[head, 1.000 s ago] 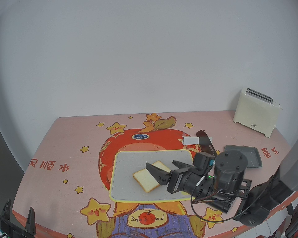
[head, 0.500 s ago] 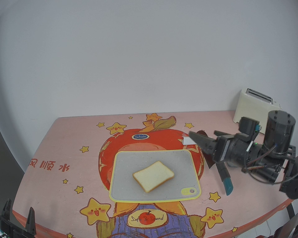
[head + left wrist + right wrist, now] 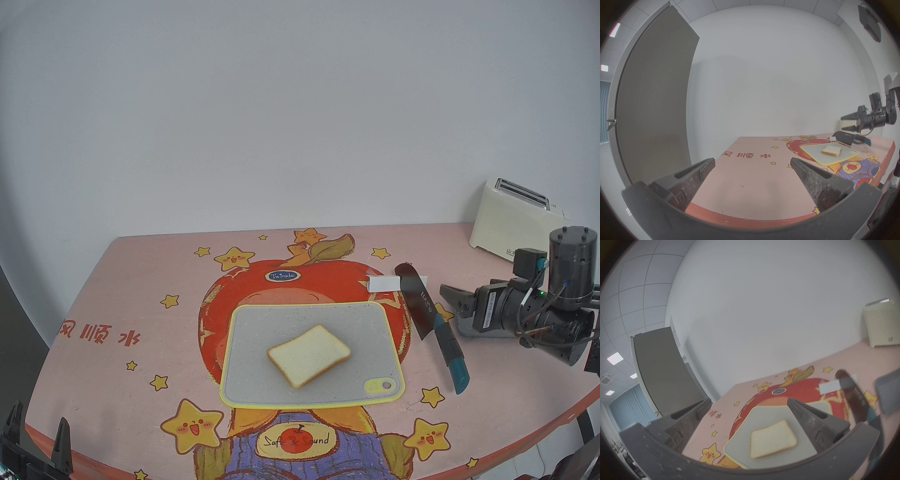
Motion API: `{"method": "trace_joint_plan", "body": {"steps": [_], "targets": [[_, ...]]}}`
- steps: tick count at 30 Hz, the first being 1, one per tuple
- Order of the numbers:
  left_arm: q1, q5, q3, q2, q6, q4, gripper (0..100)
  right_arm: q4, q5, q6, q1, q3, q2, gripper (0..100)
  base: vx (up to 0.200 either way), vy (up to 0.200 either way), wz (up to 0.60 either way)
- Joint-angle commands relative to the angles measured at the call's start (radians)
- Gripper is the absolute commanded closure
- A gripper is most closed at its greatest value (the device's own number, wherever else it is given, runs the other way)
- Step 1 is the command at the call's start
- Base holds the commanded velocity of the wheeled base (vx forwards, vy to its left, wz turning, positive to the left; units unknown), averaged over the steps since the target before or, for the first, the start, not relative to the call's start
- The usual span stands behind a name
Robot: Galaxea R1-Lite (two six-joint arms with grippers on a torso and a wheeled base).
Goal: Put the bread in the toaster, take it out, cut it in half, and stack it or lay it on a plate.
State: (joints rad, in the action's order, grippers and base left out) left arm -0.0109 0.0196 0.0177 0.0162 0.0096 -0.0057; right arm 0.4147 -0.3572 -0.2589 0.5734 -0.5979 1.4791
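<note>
**Flagging a collision risk on the next reach**

Your right gripper [image 3: 451, 300] hangs open and empty near the grey tray [image 3: 889, 390], just beside the knife [image 3: 431, 322]. The bread slice [image 3: 309, 354] lies flat on the cutting board [image 3: 250, 375], mid-worktop [image 3: 125, 300]. The toaster [image 3: 515, 225] is at the far right corner, well apart. Your left gripper [image 3: 751, 162] is open and empty, off the near left corner.

Risks if you go for the bread:
- A low sweep could clip the knife.
- A flat slice offers no edge to pinch, so it may slide or crumple.

In the head view the gripper hides most of the tray. You can't see into the toaster slots, but the bread looks untoasted.
</note>
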Motion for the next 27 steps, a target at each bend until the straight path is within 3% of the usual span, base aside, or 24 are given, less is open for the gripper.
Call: {"method": "trace_joint_plan", "body": {"steps": [1, 5, 13, 27], "targets": [[0.000, 0.000, -0.018, -0.016, 0.000, 0.000, 0, 0.007, -0.008, -0.005, 0.016, 0.020, 0.086, 0, 0.000, 0.000, 0.00], [0.000, 0.000, -0.018, -0.016, 0.001, 0.000, 0, 0.012, 0.003, -0.016, 0.029, 0.030, 0.132, 0, 0.000, 0.000, 0.00], [0.000, 0.000, -0.018, -0.016, 0.000, 0.000, 0, 0.010, 0.003, -0.109, 0.068, 0.032, 0.139, 0, 0.000, 0.000, 0.00], [0.000, 0.000, -0.018, -0.016, 0.000, 0.000, 0, 0.012, -0.006, -0.138, 0.080, 0.036, 0.194, 0, 0.000, 0.000, 0.00]]}}
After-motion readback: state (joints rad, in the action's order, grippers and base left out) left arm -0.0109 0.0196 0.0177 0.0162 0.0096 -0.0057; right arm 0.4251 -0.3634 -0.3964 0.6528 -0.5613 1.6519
